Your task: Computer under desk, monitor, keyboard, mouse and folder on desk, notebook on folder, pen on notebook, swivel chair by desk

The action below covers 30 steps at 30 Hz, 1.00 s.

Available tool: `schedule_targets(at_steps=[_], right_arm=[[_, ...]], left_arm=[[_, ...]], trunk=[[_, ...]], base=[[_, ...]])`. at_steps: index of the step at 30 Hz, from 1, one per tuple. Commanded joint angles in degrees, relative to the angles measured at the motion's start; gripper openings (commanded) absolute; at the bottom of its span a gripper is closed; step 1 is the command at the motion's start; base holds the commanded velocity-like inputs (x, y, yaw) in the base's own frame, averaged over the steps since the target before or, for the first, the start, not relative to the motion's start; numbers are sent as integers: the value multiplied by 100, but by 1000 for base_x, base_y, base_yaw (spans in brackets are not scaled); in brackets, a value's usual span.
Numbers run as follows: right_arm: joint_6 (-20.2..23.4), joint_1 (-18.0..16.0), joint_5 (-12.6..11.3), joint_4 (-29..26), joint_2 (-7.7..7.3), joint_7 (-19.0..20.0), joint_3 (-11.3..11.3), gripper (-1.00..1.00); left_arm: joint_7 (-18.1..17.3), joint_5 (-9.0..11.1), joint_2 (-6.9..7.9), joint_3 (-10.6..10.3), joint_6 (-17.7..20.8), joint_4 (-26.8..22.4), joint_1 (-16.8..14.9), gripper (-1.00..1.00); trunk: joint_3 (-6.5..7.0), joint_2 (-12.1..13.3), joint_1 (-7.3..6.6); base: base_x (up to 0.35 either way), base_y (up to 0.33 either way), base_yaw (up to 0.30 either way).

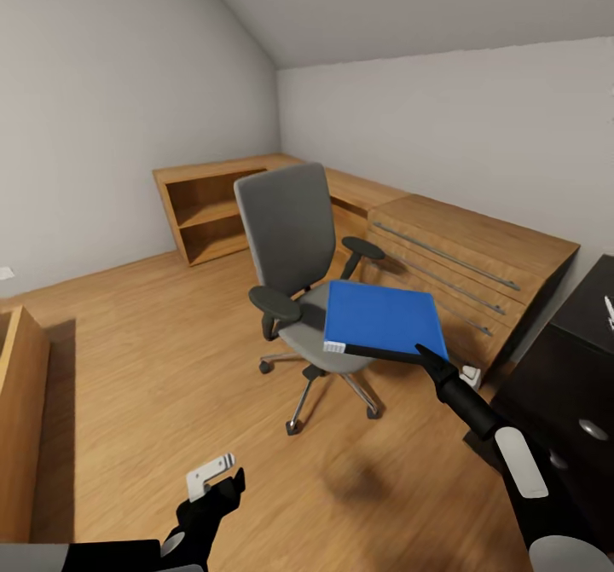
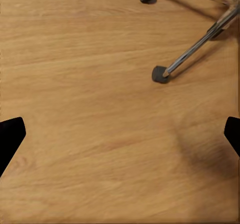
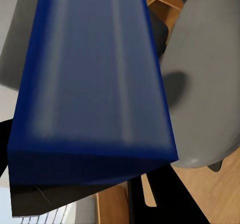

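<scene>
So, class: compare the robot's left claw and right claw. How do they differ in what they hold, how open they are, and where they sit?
1. The right claw is shut on the blue folder; the left claw holds nothing.
2. The left claw's fingers are spread wide open; the right claw's are clamped on the folder's edge.
3. The right claw reaches out over the swivel chair; the left claw hangs low over the wooden floor.

Both are black.
</scene>
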Motion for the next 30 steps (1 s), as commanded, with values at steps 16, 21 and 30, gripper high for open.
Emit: schedule_targets(at_steps=[16, 21, 30], right_arm=[[49, -1, -29, -24, -7, 3, -9, -100], [49, -1, -29, -35, -92, 3, -9, -100], [57, 93, -37, -224, -120, 3, -9, -100]], left_arm=[[14, 7, -27, -51, -16, 55, -9, 100], [14, 36, -174, -481, -21, 324, -9, 100], [-34, 1143, -399, -1393, -37, 1061, -9, 100]], trunk=[[419, 641, -353], [552, 841, -463], [792, 1202, -660]], base=[[-1, 0, -65], [0, 0, -67], [0, 0, -67]])
